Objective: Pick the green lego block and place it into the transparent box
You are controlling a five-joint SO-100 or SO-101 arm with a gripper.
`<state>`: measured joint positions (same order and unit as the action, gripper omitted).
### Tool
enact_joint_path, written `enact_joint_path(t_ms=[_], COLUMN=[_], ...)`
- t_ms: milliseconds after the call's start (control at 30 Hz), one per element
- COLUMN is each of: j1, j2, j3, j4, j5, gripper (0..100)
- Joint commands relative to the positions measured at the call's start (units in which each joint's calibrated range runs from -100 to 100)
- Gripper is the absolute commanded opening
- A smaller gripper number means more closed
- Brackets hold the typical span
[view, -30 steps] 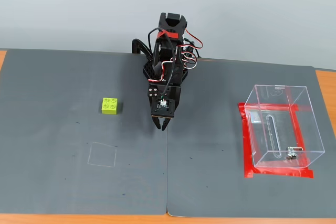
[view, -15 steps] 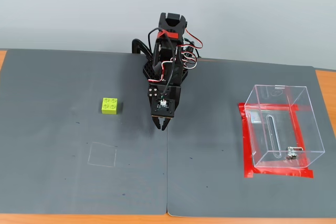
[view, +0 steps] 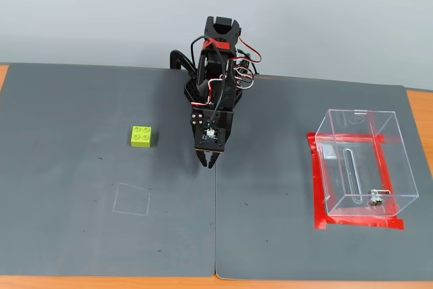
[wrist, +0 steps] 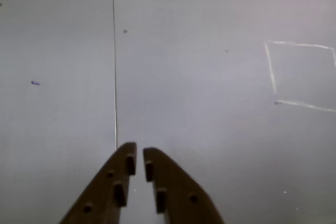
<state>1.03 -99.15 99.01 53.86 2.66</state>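
The green lego block [view: 141,136] is a small lime brick with four studs, lying on the dark mat left of the arm in the fixed view; it is out of the wrist view. The transparent box [view: 362,162] stands at the right on a red tape outline, empty. My gripper [view: 209,160] hangs near the mat's middle seam, between block and box, closer to the block. In the wrist view my gripper [wrist: 139,153] enters from the bottom with its two dark fingers nearly together and nothing between them.
A faint chalk square [view: 132,199] is drawn on the mat in front of the block; it also shows in the wrist view [wrist: 302,74]. A seam [view: 215,235] joins two mat halves. The wooden table edge [view: 419,120] shows at the right.
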Motion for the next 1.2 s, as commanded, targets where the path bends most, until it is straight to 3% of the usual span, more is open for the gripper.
enact_joint_path(t_ms=[0, 1167], j1=[0.0, -1.7], j2=[-0.3, -0.1], j3=[0.0, -0.1], j4=[-0.7, -0.7], j5=[-0.1, -0.3], gripper=[2, 2])
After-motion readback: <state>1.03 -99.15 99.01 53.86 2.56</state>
